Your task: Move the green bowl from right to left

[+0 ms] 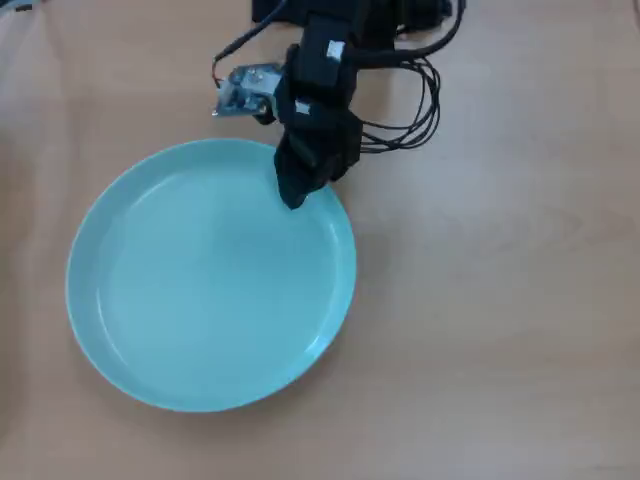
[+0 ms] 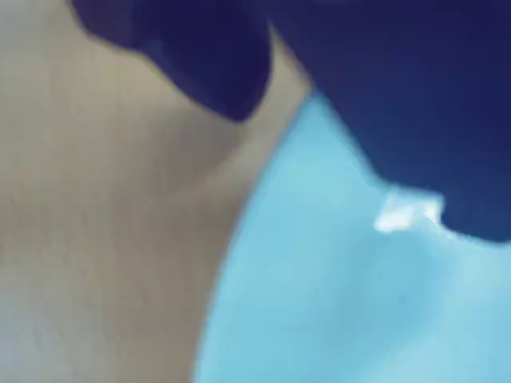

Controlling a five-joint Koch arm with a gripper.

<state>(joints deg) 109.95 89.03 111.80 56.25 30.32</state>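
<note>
The green bowl (image 1: pixel 200 290), a wide shallow pale turquoise dish, lies flat on the wooden table, left of centre in the overhead view. My black gripper (image 1: pixel 293 196) hangs over its upper right rim. In the wrist view the bowl (image 2: pixel 343 303) fills the lower right, and its rim runs up between the two dark jaws. One jaw stands outside over the table, the other over the bowl's inside. A strip of bare table shows between the outer jaw and the rim, so the gripper (image 2: pixel 307 120) is open and astride the rim.
The arm's body and black cables (image 1: pixel 415 110) lie at the top centre of the overhead view, with a small circuit board (image 1: pixel 243 90) beside them. Bare wooden table (image 1: pixel 500 320) stretches to the bowl's right and below it.
</note>
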